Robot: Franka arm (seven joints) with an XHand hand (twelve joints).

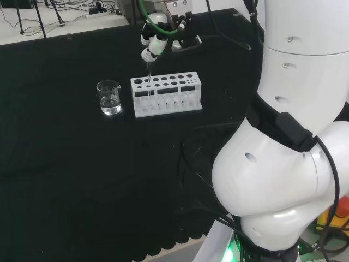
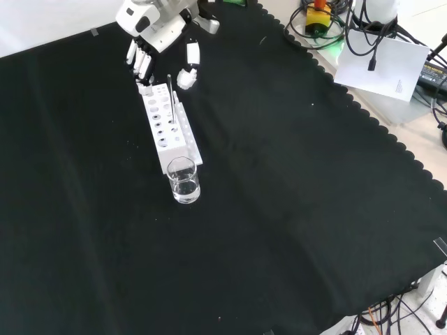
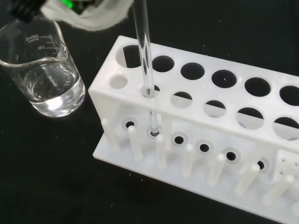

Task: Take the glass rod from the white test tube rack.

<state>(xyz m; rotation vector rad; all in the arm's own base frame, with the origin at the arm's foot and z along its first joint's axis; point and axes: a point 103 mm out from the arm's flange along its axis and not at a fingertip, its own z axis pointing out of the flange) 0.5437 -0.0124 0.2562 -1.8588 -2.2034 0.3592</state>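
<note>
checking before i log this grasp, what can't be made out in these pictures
- Whether the hand actually pinches the glass rod: too small in the head view, and in the front view the fingers sit apart from the rod top.
- The rod's upper end: cut off by the wrist view's edge, behind a blurred white part of the hand.
- The white test tube rack: its far end is cut off by the wrist view's edge.
- Liquid in the beaker: clear, cannot tell what it is.

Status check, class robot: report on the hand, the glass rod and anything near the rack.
Hand partly open at glass rod. Rod upright in white rack, lower end in hole. Beaker beside rack.
</note>
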